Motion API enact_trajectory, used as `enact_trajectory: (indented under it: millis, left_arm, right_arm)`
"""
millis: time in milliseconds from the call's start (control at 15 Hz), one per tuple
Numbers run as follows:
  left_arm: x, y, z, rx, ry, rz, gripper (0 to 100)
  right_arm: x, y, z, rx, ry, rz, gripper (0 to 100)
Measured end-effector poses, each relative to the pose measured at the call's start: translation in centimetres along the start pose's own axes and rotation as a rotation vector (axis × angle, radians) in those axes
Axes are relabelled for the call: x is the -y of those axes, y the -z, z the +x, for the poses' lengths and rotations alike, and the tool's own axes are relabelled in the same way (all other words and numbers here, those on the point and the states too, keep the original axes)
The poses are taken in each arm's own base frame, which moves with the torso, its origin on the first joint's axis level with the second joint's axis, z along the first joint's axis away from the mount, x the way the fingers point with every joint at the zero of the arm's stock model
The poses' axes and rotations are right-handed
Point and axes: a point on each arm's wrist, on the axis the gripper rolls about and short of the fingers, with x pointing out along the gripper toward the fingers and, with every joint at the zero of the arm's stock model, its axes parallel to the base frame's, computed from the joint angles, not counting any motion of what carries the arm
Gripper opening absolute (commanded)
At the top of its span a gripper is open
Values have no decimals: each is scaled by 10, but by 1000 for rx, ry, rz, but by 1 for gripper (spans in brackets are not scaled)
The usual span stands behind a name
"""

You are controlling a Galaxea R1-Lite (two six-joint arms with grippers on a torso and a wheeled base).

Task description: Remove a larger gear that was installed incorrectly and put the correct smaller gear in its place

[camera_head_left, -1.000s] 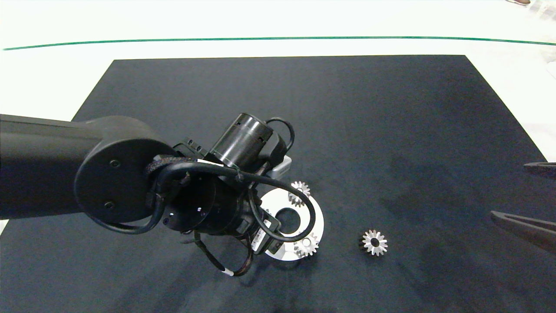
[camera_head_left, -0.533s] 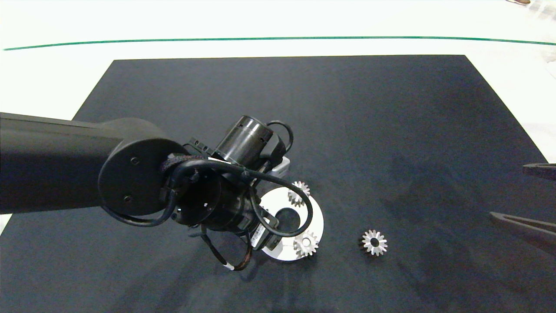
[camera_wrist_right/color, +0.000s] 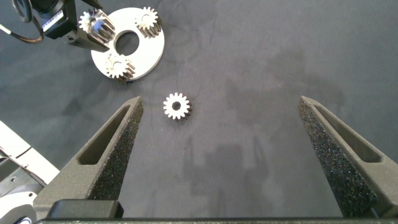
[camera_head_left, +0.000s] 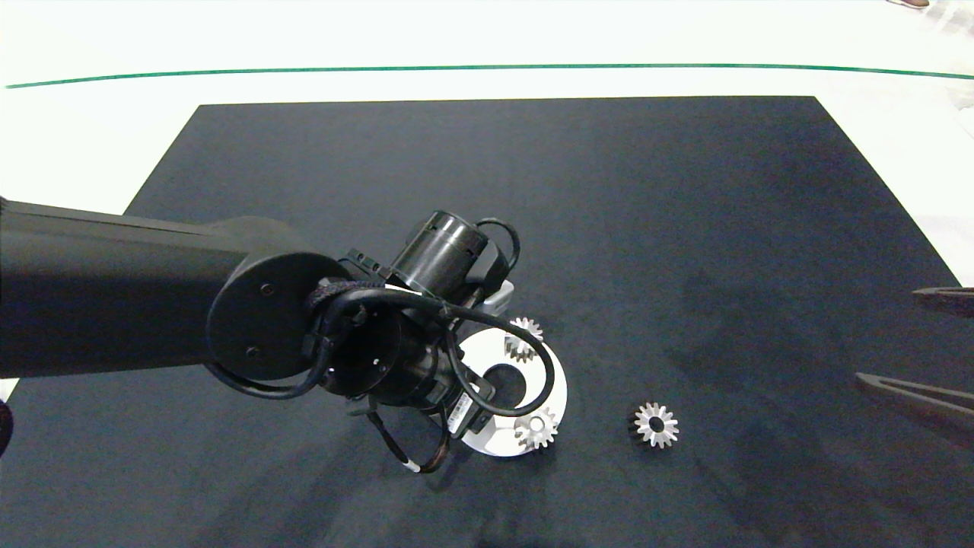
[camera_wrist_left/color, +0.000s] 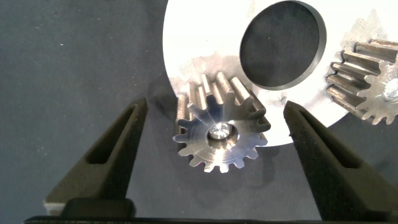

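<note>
From the head view, the removal step is judged to be in hand — the left gripper (camera_head_left: 456, 396) is hidden under its own wrist at the white disc's (camera_head_left: 552, 380) left rim, while the smaller gear (camera_head_left: 656, 424) lies loose on the black mat (camera_head_left: 685, 228), well apart with open room around. In the left wrist view, the larger gear (camera_wrist_left/color: 219, 132) is seen between spread fingers (camera_wrist_left/color: 112, 149) at the disc's edge, untouched — a squeeze and straight lift are called for. In the right wrist view, the right gripper (camera_wrist_right/color: 221, 155) is held wide open over bare mat.

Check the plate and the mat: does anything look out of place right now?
One gear lies loose on the black mat, off the round plate. On the plate, the larger gear overhangs the rim, between the open left hand's fingers. The right hand hovers open, aside.
</note>
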Motion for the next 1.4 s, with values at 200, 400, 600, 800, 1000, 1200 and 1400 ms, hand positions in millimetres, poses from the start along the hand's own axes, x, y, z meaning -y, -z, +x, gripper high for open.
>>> enact_trajectory:
  millis: [200, 400, 600, 800, 1000, 1200, 1400]
  left_arm:
    - [0, 0, 1, -2, 0, -6, 77]
    - [-2, 1, 1, -8, -3, -15, 71]
    - [-2, 1, 1, -9, -4, -13, 65]
    - [-1, 2, 1, -10, -2, -10, 59]
    - [-1, 2, 1, -12, -2, -9, 53]
    - [-1, 2, 0, -11, -1, -9, 47]
    - [0, 3, 0, -11, 0, -9, 41]
  right_arm:
    - [0, 1, 1, -4, -1, 1, 100]
    - [0, 1, 2, -8, -2, 1, 100]
    - [0, 1, 2, -8, -2, 1, 100]
    - [0, 1, 2, -7, -7, 1, 100]
    - [0, 1, 2, -6, -15, 2, 100]
    - [0, 2, 2, -9, -15, 1, 100]
    - [0, 2, 3, -11, -15, 2, 100]
